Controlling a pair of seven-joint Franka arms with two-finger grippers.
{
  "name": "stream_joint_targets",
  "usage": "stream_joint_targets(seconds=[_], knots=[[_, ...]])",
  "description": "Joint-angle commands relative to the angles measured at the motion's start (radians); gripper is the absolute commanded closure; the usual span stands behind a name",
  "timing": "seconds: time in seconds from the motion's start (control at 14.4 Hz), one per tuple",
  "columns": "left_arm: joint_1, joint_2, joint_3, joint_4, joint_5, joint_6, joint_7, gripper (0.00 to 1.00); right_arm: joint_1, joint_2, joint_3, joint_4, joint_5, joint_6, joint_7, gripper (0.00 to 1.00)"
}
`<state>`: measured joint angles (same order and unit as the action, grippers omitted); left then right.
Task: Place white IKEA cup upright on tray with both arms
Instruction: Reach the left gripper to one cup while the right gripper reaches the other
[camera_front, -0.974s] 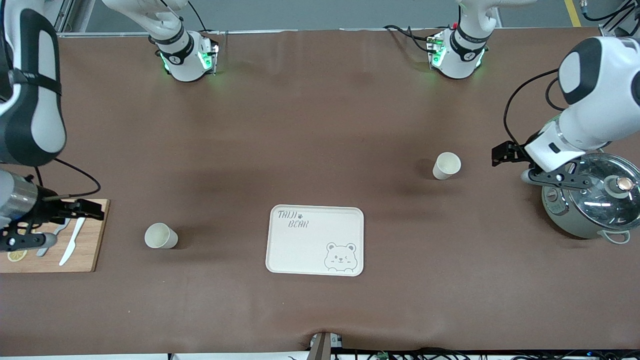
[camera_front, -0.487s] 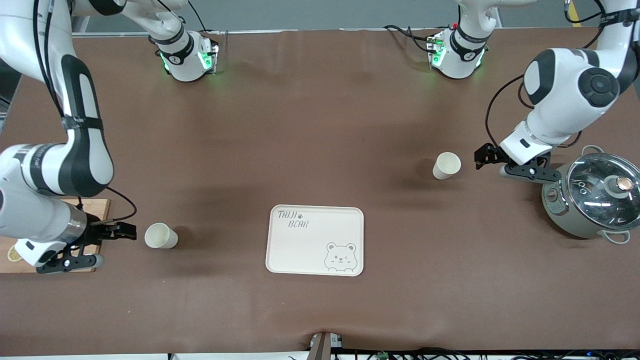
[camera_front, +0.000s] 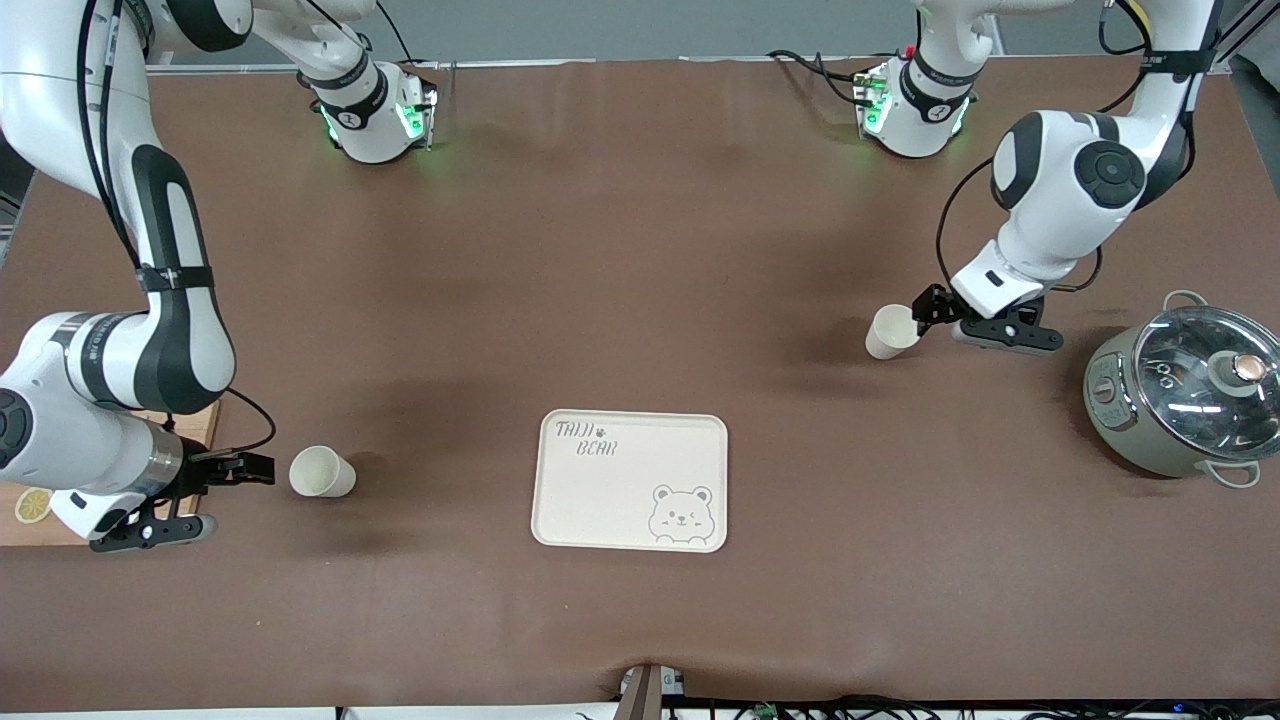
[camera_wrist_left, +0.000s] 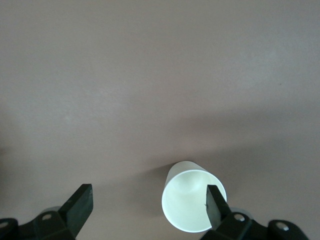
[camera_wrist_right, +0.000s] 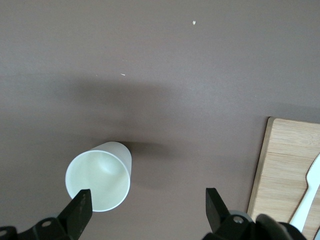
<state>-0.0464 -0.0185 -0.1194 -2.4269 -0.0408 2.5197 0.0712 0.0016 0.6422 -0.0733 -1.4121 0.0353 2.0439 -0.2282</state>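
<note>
1. Around the work area we see a grey-green cooking pot (camera_front: 1180, 398) with a glass lid at the left arm's end of the table, and a wooden cutting board (camera_front: 30, 520) at the right arm's end, mostly covered by the right arm; a lemon slice (camera_front: 33, 505) lies on it, and the right wrist view shows a white plastic knife (camera_wrist_right: 306, 200) on the board.
2. We see nothing on the brown table (camera_front: 640, 250) between either cup and the tray.
3. The tray (camera_front: 600, 500) lies flat in the middle, nearer to the front camera than the cup at the left arm's end; it is cream-white with rounded corners, grey "TAIJI BEAR" lettering and a bear face, and nothing is on it.
4. We count two white cups, both upright with open mouths up, both off the tray and well apart from it.
5. The cup by the left arm (camera_front: 891, 331) stands beside the left gripper (camera_front: 928, 310), whose fingers are spread wide; in the left wrist view one fingertip (camera_wrist_left: 214, 205) overlaps the cup's rim, and we cannot tell whether it touches.
6. The cup by the right arm (camera_front: 321, 472) stands just beside the right gripper (camera_front: 250, 468), also spread wide and gripping nothing.
</note>
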Motion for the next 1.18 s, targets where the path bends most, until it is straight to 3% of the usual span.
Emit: stream_joint_targets(seconds=[0.0, 0.7, 1.11], knots=[[0.003, 0.009, -0.029, -0.05, -0.019, 0.089, -0.025, 0.0, -0.009, -0.006, 0.01, -0.034, 0.005, 0.036, -0.02, 0.0], [0.005, 0.138, -0.029, -0.095, -0.019, 0.277, -0.025, 0.0, 0.005, 0.004, 0.012, -0.129, 0.005, 0.154, -0.022, 0.0], [0.01, 0.152, -0.029, -0.139, -0.019, 0.33, -0.025, 0.0, 0.012, 0.004, 0.012, -0.165, 0.005, 0.197, -0.022, 0.0]])
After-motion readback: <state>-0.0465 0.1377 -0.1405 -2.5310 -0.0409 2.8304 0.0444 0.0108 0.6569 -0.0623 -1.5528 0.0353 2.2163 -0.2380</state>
